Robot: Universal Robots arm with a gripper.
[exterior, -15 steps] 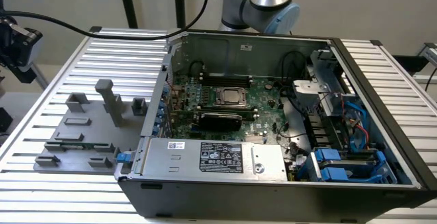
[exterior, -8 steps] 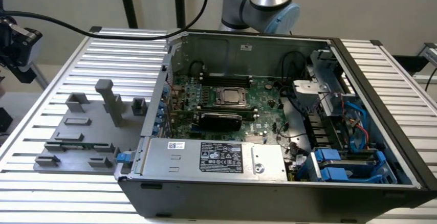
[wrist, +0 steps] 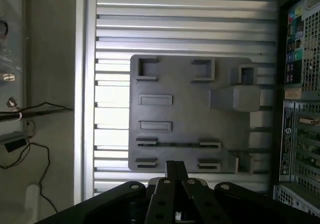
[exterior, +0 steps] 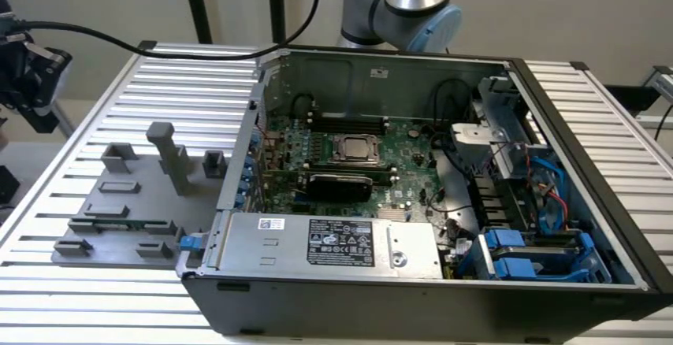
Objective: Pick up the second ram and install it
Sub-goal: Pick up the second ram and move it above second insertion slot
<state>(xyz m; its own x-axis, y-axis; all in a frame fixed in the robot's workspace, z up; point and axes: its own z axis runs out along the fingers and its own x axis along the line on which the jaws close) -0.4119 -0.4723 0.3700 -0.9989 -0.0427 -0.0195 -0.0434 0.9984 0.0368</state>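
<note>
Claw (wrist: 175,166) hangs over one edge of the grey holder plate (wrist: 190,114), fingers pressed together, nothing btwn them. Second ram (wrist: 177,145) appears as a thin dark strip set edge-up btwn two slot blocks on that plate, near the fingertips but apart from them. A tall grey block (wrist: 235,98) stands further across the plate. The plate lies on the slatted tabletop (exterior: 94,306) toward the exterior view's left edge, just beside the open computer case (exterior: 589,124), w/ the motherboard (exterior: 415,164) inside it.
</note>
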